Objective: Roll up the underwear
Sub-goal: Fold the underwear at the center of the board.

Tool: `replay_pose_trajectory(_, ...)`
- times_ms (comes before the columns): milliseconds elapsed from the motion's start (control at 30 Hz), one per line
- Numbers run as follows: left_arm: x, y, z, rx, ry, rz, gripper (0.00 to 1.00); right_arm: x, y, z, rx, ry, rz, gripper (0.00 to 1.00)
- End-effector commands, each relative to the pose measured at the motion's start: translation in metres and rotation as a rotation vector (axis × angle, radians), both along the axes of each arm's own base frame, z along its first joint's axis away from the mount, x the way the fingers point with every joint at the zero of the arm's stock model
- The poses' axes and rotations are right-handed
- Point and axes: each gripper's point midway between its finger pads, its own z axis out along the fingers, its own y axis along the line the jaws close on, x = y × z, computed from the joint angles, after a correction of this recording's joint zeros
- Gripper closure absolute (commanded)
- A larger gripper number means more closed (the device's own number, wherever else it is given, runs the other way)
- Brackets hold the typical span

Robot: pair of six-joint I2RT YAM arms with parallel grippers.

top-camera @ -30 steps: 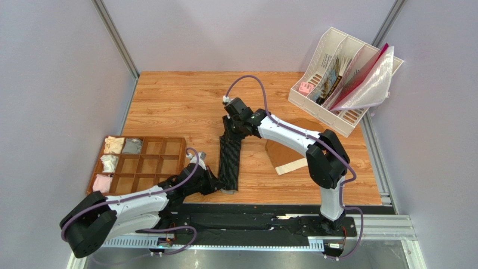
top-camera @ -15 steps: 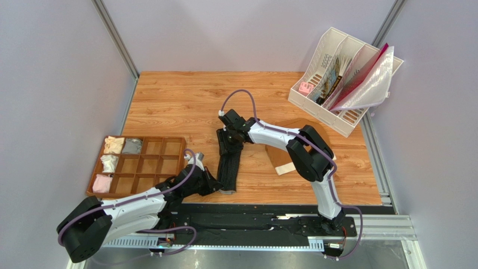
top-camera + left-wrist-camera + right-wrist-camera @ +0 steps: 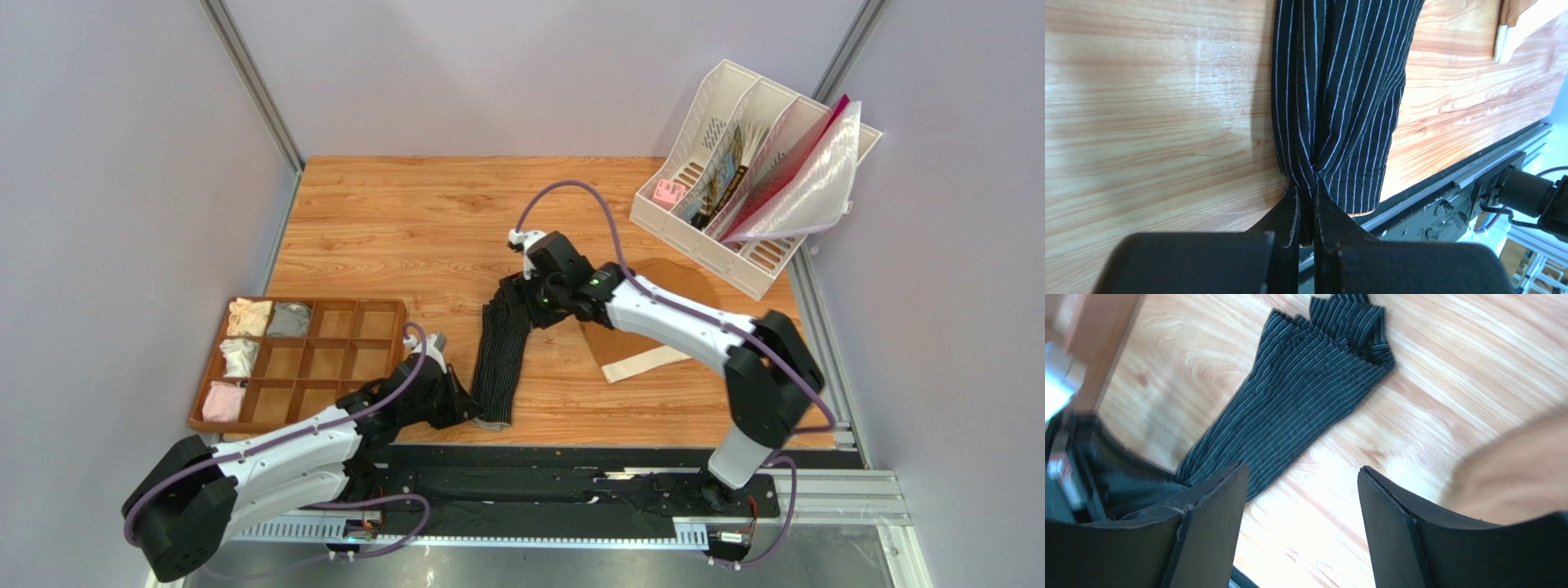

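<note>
Underwear [image 3: 1333, 92] is pinched by the left gripper [image 3: 1306, 196]; right gripper [image 3: 1301, 471] hangs spread wide.

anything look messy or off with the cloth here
The underwear lies as a long strip, but not tidily: its near end is bunched into pleats in the shut left gripper, and its far end, near the open right gripper, is fanned out and crooked. Nothing looks damaged.

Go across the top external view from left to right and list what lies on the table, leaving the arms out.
The wooden compartment tray → the underwear → the brown briefs → the white file rack.
</note>
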Motion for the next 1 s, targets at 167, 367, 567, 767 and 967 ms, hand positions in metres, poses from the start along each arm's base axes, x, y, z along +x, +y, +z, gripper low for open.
replay_pose_trajectory(167,-0.001,-0.007,0.028,-0.007,0.046,-0.169,1.0,-0.066,0.009,0.01,0.086,-0.264,0.177,0.3)
replay_pose_trajectory(367,-0.009,-0.011,0.037,-0.023,0.1,-0.233,1.0,-0.109,0.033,0.006,0.072,-0.39,0.296,0.31)
replay_pose_trajectory(567,-0.015,-0.008,0.031,-0.022,0.154,-0.234,1.0,-0.136,0.06,0.012,0.1,-0.504,0.38,0.29)
replay_pose_trajectory(767,-0.016,-0.001,0.021,-0.004,0.193,-0.193,1.0,-0.165,0.084,-0.016,0.054,-0.498,0.483,0.29)
replay_pose_trajectory(967,-0.018,0.0,0.017,-0.027,0.241,-0.163,1.0,-0.185,0.099,-0.034,0.01,-0.49,0.526,0.29)
